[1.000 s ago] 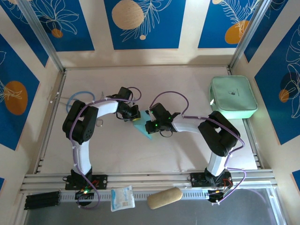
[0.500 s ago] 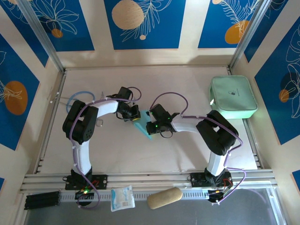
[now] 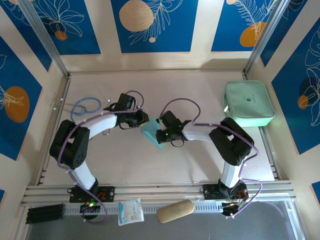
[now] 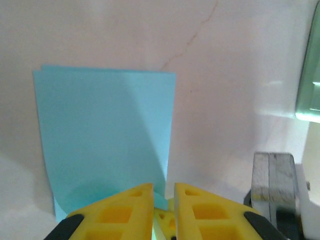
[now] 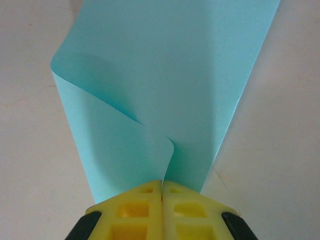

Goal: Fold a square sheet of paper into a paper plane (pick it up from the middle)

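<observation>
Square sheet of thin light-blue paper (image 3: pixel 151 135) — partly folded, lying mid-table between the 2 arms.

Right gripper (image 5: pixel 162 187) is clamped tight on the sheet's curled edge, raising 1 flap into a loose loop; the left gripper (image 4: pixel 163 192) has its yellow fingers part open, raised above the table and clear of the paper. The likely risk: if the right pulls while nothing pins the paper, the sheet slides across the pale table (image 3: pixel 200 95) and the crease skews — or a hard tug tears it.

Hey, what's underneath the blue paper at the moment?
Bare table shows around the paper, which lies doubled over. The right claw pinches its curled edge. Whatever lies beneath the layers is covered.
</observation>
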